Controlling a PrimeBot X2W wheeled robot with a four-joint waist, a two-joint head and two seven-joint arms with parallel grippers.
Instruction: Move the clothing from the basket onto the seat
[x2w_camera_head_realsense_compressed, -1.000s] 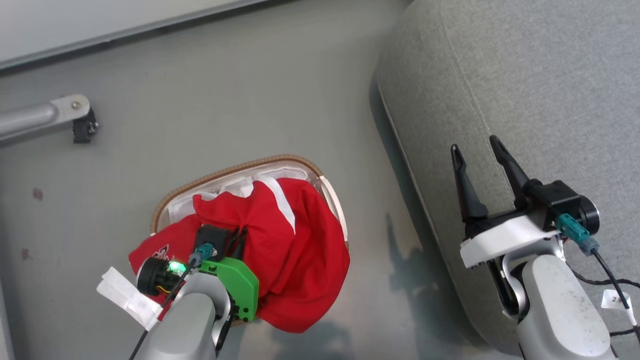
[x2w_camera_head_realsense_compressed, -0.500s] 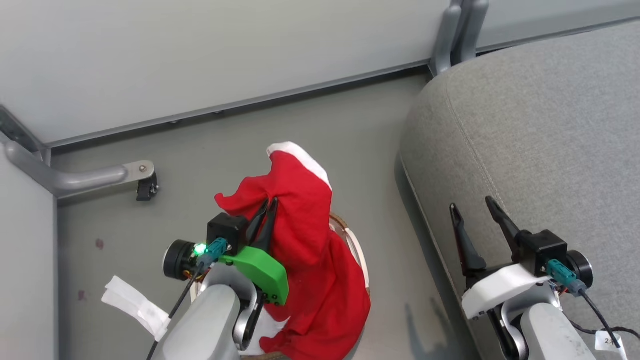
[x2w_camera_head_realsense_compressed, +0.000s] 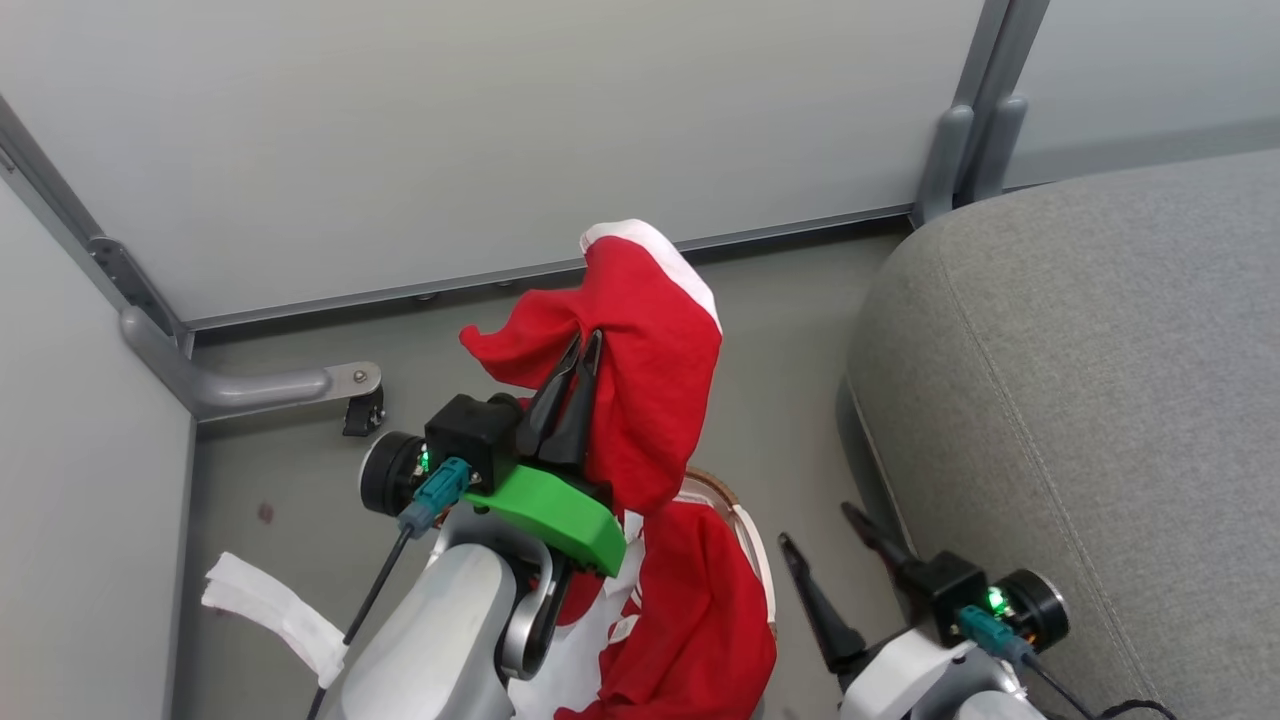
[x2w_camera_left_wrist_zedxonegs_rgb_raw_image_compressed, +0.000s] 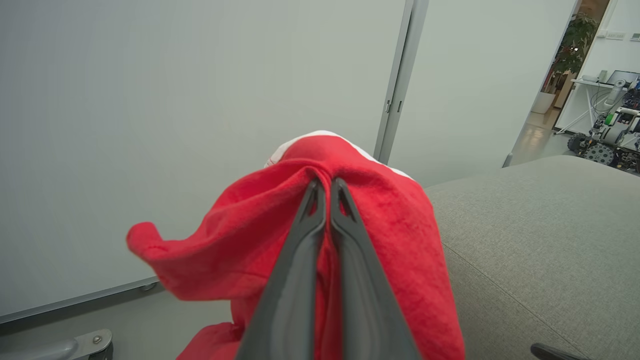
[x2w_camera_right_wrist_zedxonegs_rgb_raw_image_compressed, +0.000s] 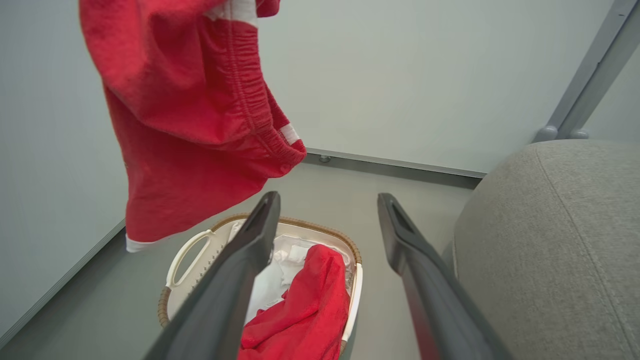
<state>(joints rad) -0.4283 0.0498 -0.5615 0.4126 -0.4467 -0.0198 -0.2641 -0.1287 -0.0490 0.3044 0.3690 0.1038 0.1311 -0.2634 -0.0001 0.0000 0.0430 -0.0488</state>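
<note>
The left end effector (x2w_camera_head_realsense_compressed: 584, 340), clamped narrow on the clothing (x2w_camera_head_realsense_compressed: 650, 380), holds it above the basket (x2w_camera_right_wrist_zedxonegs_rgb_raw_image_compressed: 320, 227), left of the seat (x2w_camera_head_realsense_compressed: 1100, 400). The right end effector (x2w_camera_head_realsense_compressed: 816, 524) gapes wide, empty. The pinch could slip mid-swing, or the trailing end could drop short of the seat.

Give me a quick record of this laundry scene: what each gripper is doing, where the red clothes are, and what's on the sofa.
left gripper: shut on red garment
red garment: elastic waistband, white trim, hangs free above basket
right gripper: open, empty, near the sofa edge
basket: on floor beside sofa, lined with white liner
second red garment: in basket, draped over the rim
sofa: no clothing on the visible part
</note>
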